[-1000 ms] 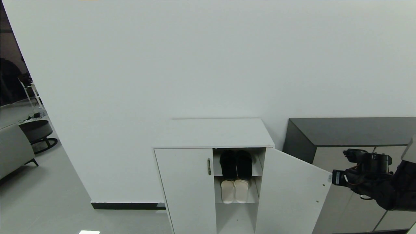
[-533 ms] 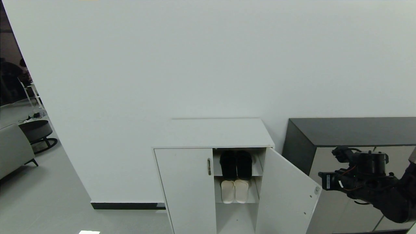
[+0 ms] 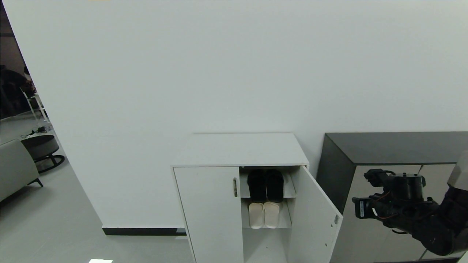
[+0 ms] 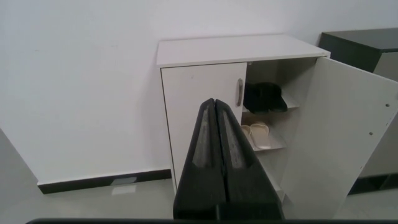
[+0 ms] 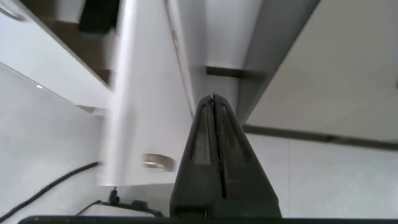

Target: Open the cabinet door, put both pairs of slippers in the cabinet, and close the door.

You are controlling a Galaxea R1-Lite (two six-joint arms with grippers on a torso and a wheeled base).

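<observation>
The white cabinet (image 3: 239, 149) stands against the wall, its left door (image 3: 208, 212) closed. Its right door (image 3: 314, 215) is partly open. A black pair of slippers (image 3: 265, 184) lies on the upper shelf and a cream pair (image 3: 264, 214) on the shelf below. My right gripper (image 3: 359, 208) is shut and empty, just behind the right door's outer face near its free edge. In the right wrist view the shut right gripper (image 5: 214, 101) points at that door (image 5: 143, 93). My left gripper (image 4: 215, 104) is shut and empty, held back from the cabinet (image 4: 236, 50).
A dark sideboard (image 3: 395, 146) with a mirrored front stands right of the cabinet, close behind my right arm. A grey sofa (image 3: 14, 168) and a round dark table (image 3: 40, 146) are far left. Bare floor (image 3: 55, 226) lies in front on the left.
The right door has swung toward shut. My right gripper has moved left, following the door's edge.
</observation>
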